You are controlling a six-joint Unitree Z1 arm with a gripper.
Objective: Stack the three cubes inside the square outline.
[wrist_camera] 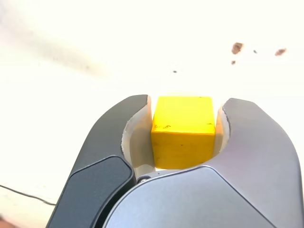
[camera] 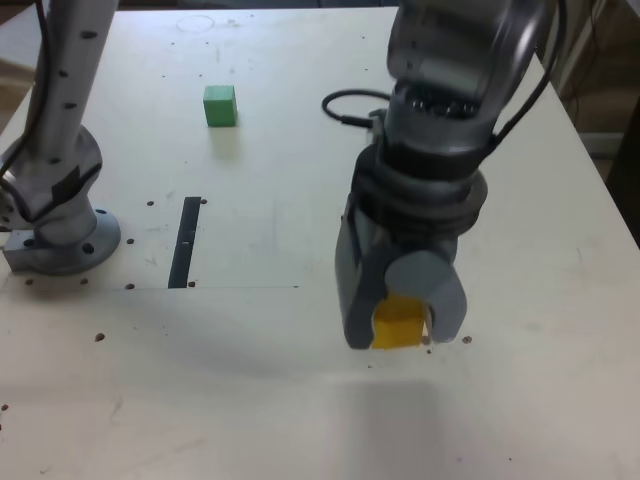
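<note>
Fingers point(camera: 400, 325) clamped on the yellow cube point(camera: 397, 323), pressed against both its sides; wrist view confirms the grip close up point(wrist_camera: 184, 130). Cube sits low over the pale surface point(camera: 280, 400), well off to the exterior view's right of the thin black strip point(camera: 186, 242). Only the exterior view shows the green cube point(camera: 220, 105), beyond the strip, far from the arm. Red cube and square outline not visible.

A pale table point(camera: 290, 215) is carrying everything. A thin black strip point(camera: 186, 241) is lying flat on it. Beyond the strip, a green cube point(camera: 220, 105) is sitting well apart. At the exterior view's left of the strip, the arm's grey base point(camera: 62, 240) is resting.
</note>
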